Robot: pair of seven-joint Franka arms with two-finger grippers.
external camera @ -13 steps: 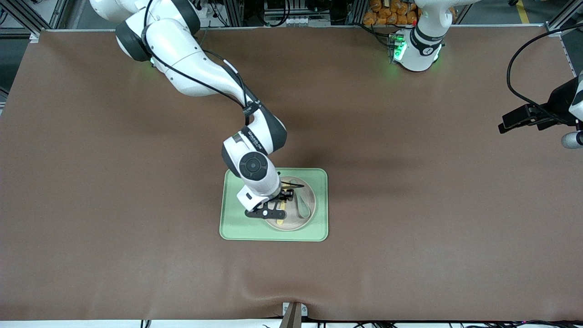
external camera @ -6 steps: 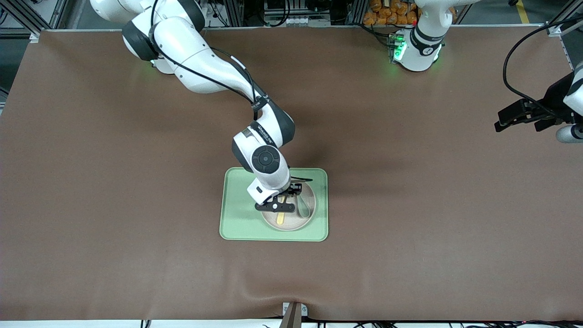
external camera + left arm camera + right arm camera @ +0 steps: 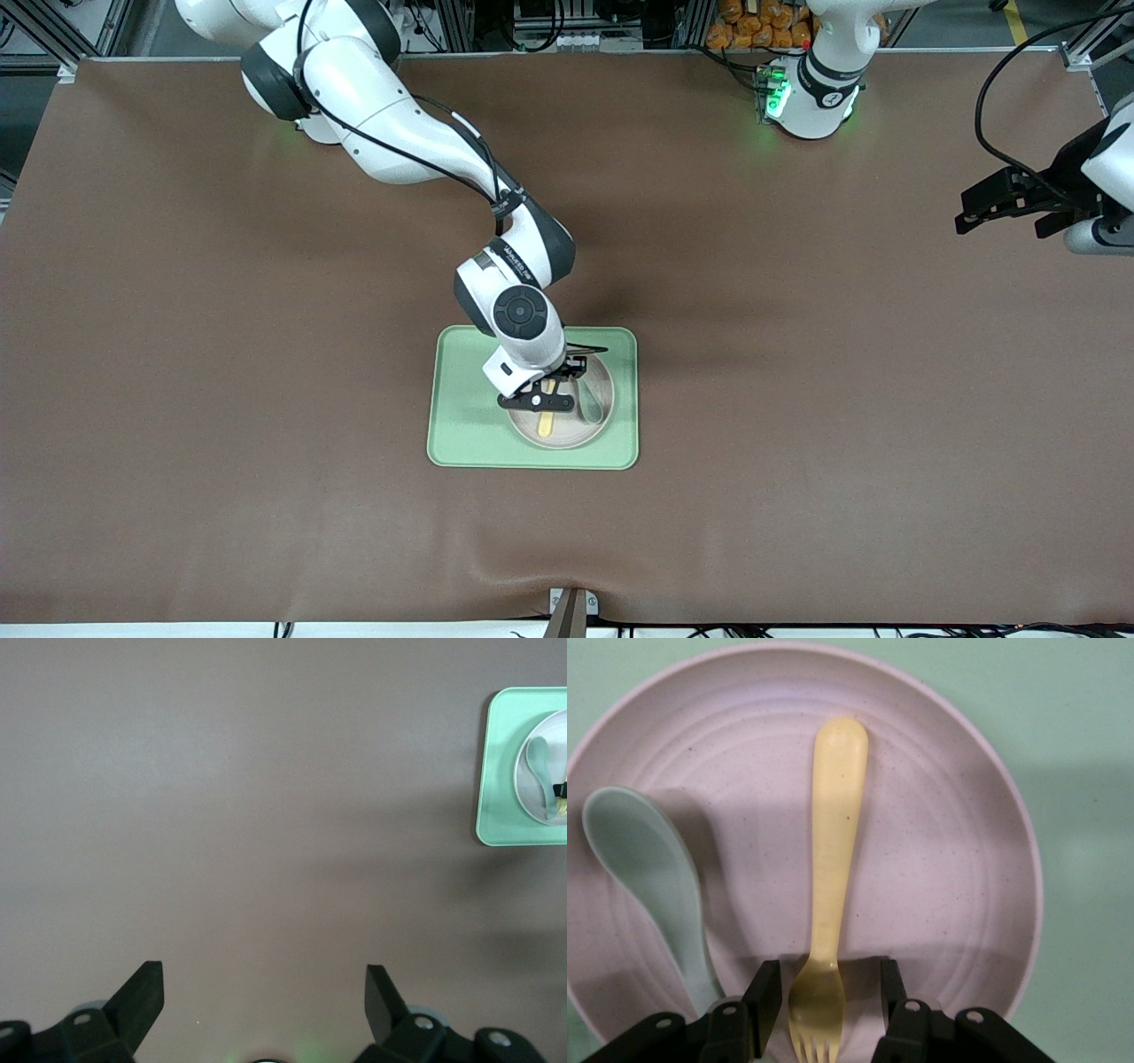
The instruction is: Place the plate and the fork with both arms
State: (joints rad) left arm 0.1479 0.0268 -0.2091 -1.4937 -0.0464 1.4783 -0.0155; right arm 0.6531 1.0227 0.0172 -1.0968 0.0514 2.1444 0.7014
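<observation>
I see the brown table point(image 3: 797, 399), with the green tray point(image 3: 461, 425) near its middle. The plate point(image 3: 595, 427) lies in the tray, and the fork point(image 3: 833, 868) and a green spoon point(image 3: 651, 877) lie on the plate. My right gripper point(image 3: 824, 1010) is low over the plate, its fingers a little apart at both sides of the fork's neck. My left gripper point(image 3: 264, 997) waits wide open, holding nothing, over bare table at the left arm's end.

The tray point(image 3: 461, 425) is lying on the counter point(image 3: 797, 443) near its middle. The plate point(image 3: 567, 436) is sitting in the tray, toward the left arm's end of it. The fork point(image 3: 833, 868) and the spoon point(image 3: 651, 877) are lying side by side on the plate, apart, the spoon toward the left arm's end, the fork's handle and the spoon's bowl pointing toward the front camera.
</observation>
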